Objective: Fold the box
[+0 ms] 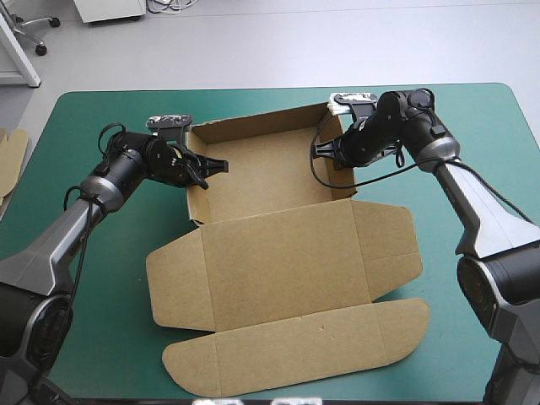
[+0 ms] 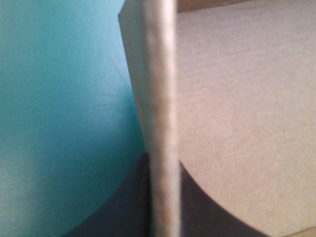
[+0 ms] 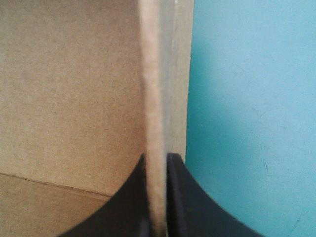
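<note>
One brown box (image 1: 278, 253), two claws and one spare piece of board (image 1: 10, 156) at the counter's left edge are in sight. The left claw (image 1: 207, 167) is all but closed, its black fingers pinching the tray's upright left wall, one finger inside the tray and one outside over the teal-green counter (image 1: 101, 337). The left wrist view shows the wall's pale cut edge running straight up between the two fingers. The right claw (image 1: 325, 152) is likewise nearly closed and clamps the tray's right wall near its middle; in the right wrist view the wall edge stands between the fingers, with brown board on the inner side and teal-green cover on the outer. The box sits at the middle of the counter as an open tray, with its far, left and right walls raised. The lid lies flat toward the near edge. A short flap juts out on each of the lid's sides, and a long flap with rounded ends lies nearest that edge.
</note>
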Tool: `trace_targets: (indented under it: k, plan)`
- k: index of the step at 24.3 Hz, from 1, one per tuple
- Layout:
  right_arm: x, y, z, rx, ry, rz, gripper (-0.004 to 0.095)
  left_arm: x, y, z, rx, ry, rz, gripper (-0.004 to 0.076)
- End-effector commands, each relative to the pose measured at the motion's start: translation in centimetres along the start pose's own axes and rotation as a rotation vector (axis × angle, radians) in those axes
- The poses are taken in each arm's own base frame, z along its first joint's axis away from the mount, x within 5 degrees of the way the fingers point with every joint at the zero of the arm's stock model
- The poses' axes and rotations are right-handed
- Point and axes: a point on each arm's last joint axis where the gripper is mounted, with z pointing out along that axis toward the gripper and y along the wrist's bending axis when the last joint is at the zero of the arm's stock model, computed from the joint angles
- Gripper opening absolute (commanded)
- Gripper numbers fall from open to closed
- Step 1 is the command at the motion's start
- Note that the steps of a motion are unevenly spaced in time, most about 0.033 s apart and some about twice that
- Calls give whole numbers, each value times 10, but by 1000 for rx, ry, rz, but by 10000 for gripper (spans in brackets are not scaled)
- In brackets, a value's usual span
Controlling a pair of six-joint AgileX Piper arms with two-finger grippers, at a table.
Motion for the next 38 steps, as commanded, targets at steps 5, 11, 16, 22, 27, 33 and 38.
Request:
trace_targets:
  k: [5,11,16,22,27,33,38]
  plan:
    - [2,4,-27,31,9,3,-13,-24,-15,-34,47,-144,55,-14]
    - [16,36,-25,82,80,-97,-12,-37,-15,-36,-34,-14,123,-14]
    - [19,45,-52,63,22,-69,-12,-34,-14,-51,-73,100,146,-14]
    - [21,47,-68,56,-10,-60,-12,-29,-13,-54,-80,166,151,-14]
    - [21,48,-71,50,-18,-50,-12,-26,-17,-56,-38,185,136,-14]
    - [19,45,-55,65,15,-18,-12,-22,-32,-56,-32,185,192,-14]
    - [18,44,-41,67,46,7,-12,-19,-43,-55,-55,164,248,-14]
